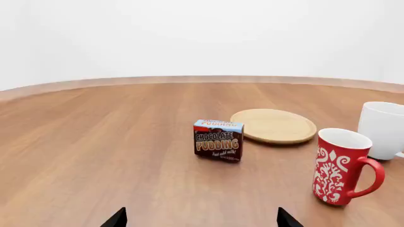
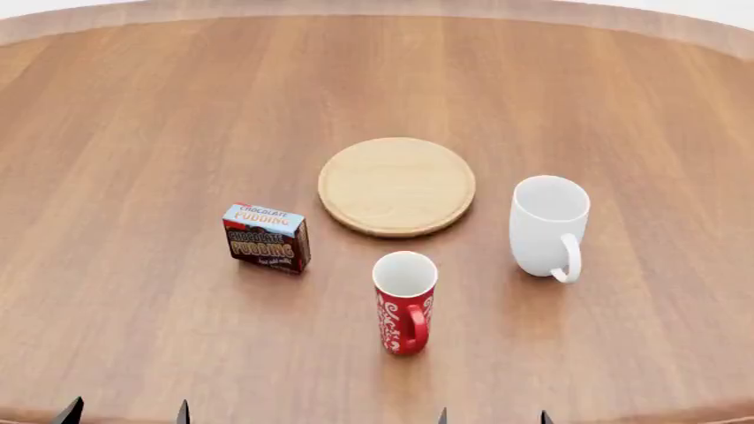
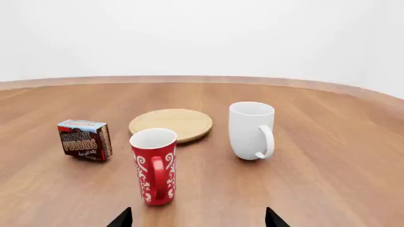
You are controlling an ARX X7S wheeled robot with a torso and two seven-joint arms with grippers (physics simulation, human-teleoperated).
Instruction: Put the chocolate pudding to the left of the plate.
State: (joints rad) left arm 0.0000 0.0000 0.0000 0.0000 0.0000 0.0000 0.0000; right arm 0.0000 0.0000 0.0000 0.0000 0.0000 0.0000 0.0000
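The chocolate pudding (image 2: 267, 237) is a small brown box with a light blue top, standing upright on the wooden table (image 2: 130, 132), to the front left of the plate (image 2: 397, 185), apart from it. It also shows in the left wrist view (image 1: 218, 140) and right wrist view (image 3: 85, 140). The plate (image 1: 273, 125) (image 3: 170, 124) is a pale round wooden disc. My left gripper (image 2: 125, 413) is open and empty at the table's near edge, well short of the box. My right gripper (image 2: 493, 417) is open and empty near the front edge too.
A red patterned mug (image 2: 404, 302) stands in front of the plate, close ahead of my right gripper. A white mug (image 2: 549, 226) stands right of the plate. The table's curved far edge (image 1: 202, 79) meets a white wall.
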